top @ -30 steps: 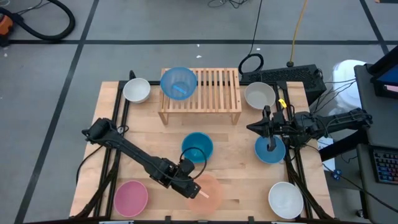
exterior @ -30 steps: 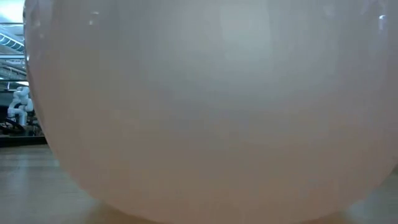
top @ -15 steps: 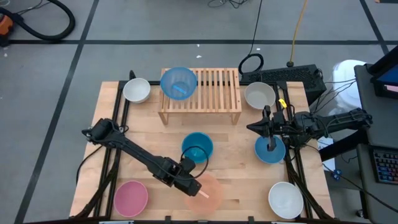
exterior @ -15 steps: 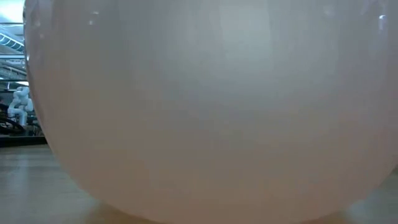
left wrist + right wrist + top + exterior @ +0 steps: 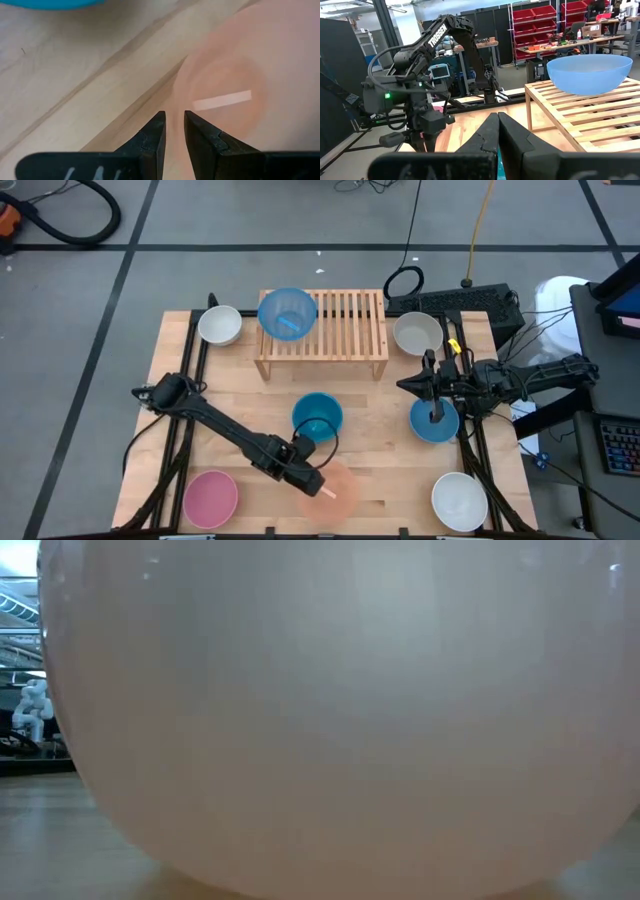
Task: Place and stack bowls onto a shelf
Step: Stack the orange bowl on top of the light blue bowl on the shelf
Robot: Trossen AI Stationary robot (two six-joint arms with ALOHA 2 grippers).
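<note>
The translucent peach bowl stands on its base near the table's near edge and fills the low view. My left gripper is open around its rim. My right gripper is shut and held level over the far edge of a teal-blue bowl, touching nothing that I can see. The shelf carries a light blue bowl on its left end. My left gripper is around the peach bowl's rim on the side toward the table's left. One finger is inside the bowl and the other finger outside. The fingers slant down from the left. The bowl rests on the table.
A second teal bowl sits just beyond my left gripper. A pink bowl is at the near left, white bowls are at the far left, far right and near right. The shelf's right part is bare slats.
My left arm has shifted slightly toward the table's right, while its gripper has stayed at the peach bowl's rim. The bowl has not moved.
</note>
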